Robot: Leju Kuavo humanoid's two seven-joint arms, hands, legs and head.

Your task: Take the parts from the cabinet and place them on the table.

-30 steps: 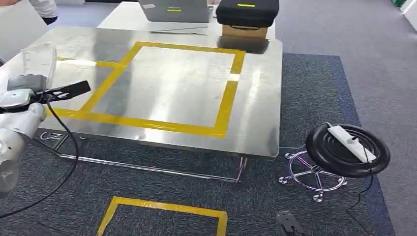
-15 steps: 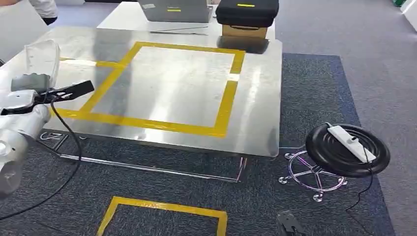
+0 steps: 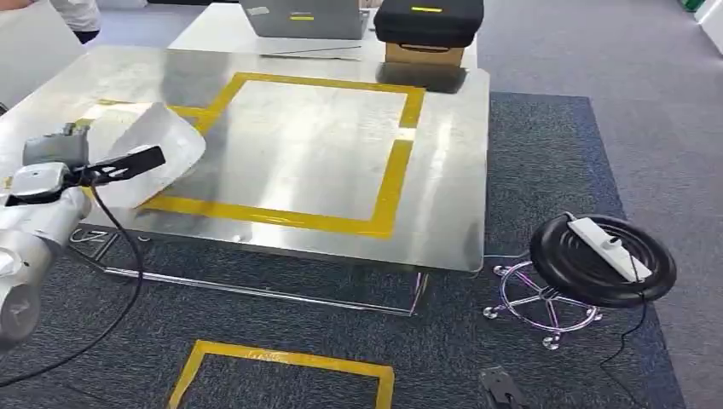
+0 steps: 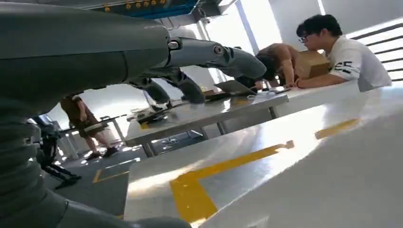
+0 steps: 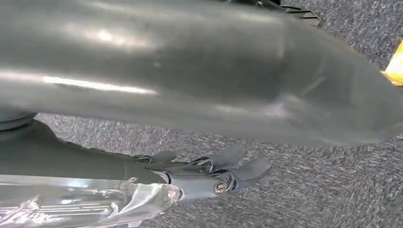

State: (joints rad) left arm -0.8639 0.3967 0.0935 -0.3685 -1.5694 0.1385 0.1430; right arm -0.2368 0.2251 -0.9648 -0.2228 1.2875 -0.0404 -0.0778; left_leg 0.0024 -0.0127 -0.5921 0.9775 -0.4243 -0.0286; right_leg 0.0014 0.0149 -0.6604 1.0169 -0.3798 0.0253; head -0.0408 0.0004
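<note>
While my left hand (image 3: 85,166) hovers at the near left corner of the steel desk (image 3: 324,170), its dark fingers (image 3: 128,160) reach out flat over a white curved part (image 3: 149,149) that is still tilted, tipping down over the left edge of the yellow tape square (image 3: 388,183); I cannot tell whether they grip it. My right hand (image 5: 209,173) hangs over grey carpet (image 5: 309,190), fingers loosely apart, holding nothing.
</note>
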